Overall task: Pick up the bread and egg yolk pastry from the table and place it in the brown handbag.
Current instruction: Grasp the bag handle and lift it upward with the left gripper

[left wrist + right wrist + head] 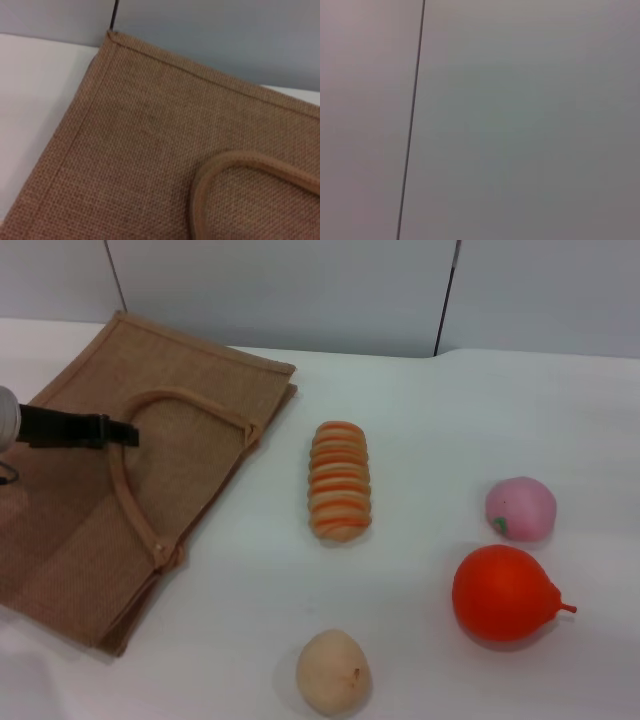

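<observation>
The bread [340, 481], an orange and cream striped loaf, lies in the middle of the white table. The egg yolk pastry [333, 672], a pale beige ball with a small dimple, sits near the front edge. The brown handbag [70, 530] lies flat at the left with its loop handle [130, 490] on top. My left gripper [128, 432] reaches in from the left and hovers over the handbag near the handle, holding nothing that shows. The left wrist view shows the bag's woven cloth [150, 150] and a handle loop [240, 165]. My right gripper is out of view.
A pink ball [521, 509] and a red-orange pear-shaped fruit [503, 594] sit at the right of the table. A grey wall stands behind the table. The right wrist view shows only a grey wall panel [520, 125].
</observation>
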Controlling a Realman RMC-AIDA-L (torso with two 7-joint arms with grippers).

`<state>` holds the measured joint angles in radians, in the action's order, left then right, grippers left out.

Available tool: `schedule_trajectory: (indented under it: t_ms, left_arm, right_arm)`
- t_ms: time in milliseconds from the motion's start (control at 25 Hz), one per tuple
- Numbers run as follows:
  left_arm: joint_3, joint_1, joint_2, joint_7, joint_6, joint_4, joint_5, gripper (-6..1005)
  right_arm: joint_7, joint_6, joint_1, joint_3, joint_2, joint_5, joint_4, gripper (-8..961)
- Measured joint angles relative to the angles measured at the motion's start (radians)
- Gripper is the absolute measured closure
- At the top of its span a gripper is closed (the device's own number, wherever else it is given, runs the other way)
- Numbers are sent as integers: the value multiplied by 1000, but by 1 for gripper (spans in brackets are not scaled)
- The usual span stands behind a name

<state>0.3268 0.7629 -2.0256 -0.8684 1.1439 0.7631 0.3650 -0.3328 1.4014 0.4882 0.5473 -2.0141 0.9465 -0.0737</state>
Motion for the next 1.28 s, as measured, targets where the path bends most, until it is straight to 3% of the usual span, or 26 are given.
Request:
schedule_trajectory:
  t_ms: [440,800,1240,1280]
  left_arm:
    - [4,26,-4,-13,-60,-44,-20,434]
    - [102,41,-3,-5,-108,-95,-20,435]
    - [105,38,0,5,-110,-104,-22,436]
    - [106,37,1,6,-109,-104,-22,481]
  right_arm:
    - [0,-1,1,-3,0,0,0,156]
    - [0,-1,4,-3,0,0,0,155]
    - [0,-1,4,-3,0,0,2,155]
    - [0,-1,4,-3,0,0,2,155]
